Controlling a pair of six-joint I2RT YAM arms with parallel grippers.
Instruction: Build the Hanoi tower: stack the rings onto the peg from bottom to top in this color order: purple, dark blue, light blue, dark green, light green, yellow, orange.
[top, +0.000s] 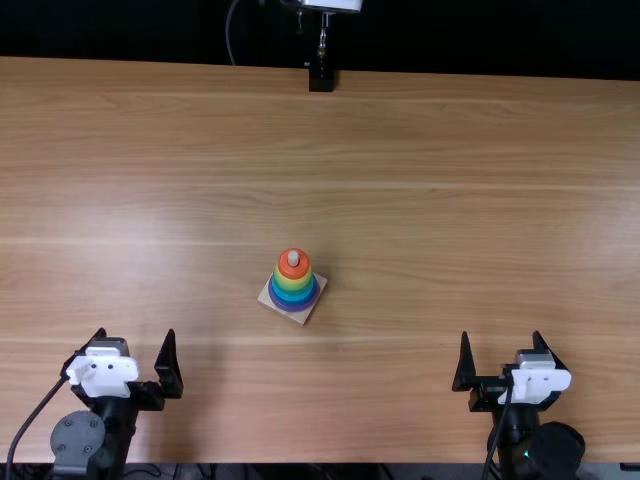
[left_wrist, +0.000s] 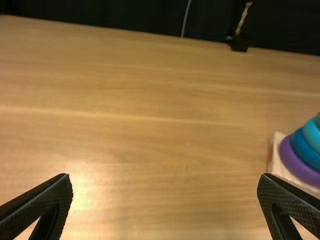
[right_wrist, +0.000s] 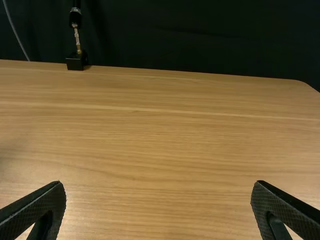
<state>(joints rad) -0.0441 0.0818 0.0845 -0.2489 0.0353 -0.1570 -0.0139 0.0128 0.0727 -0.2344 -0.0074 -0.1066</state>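
In the top view the rings stand stacked on the peg of a pale square base (top: 302, 317) near the table's middle. The orange ring (top: 287, 267) is uppermost, with the peg's tip poking through it. Lower come the yellow ring (top: 292, 282), blue ones and the purple ring (top: 298, 306). My left gripper (top: 137, 345), open, is at the near left; my right gripper (top: 502, 350), also open, is at the near right. Both are apart from the tower. In the left wrist view the purple ring (left_wrist: 297, 164) lies beyond my left gripper (left_wrist: 165, 182). My right gripper (right_wrist: 158, 187) holds nothing.
The wooden table (top: 450, 170) stretches around the tower. At its far edge stands a black clamp (top: 321, 78) with a thin post, and a grey cable hangs beside it. A black cable runs along the left arm.
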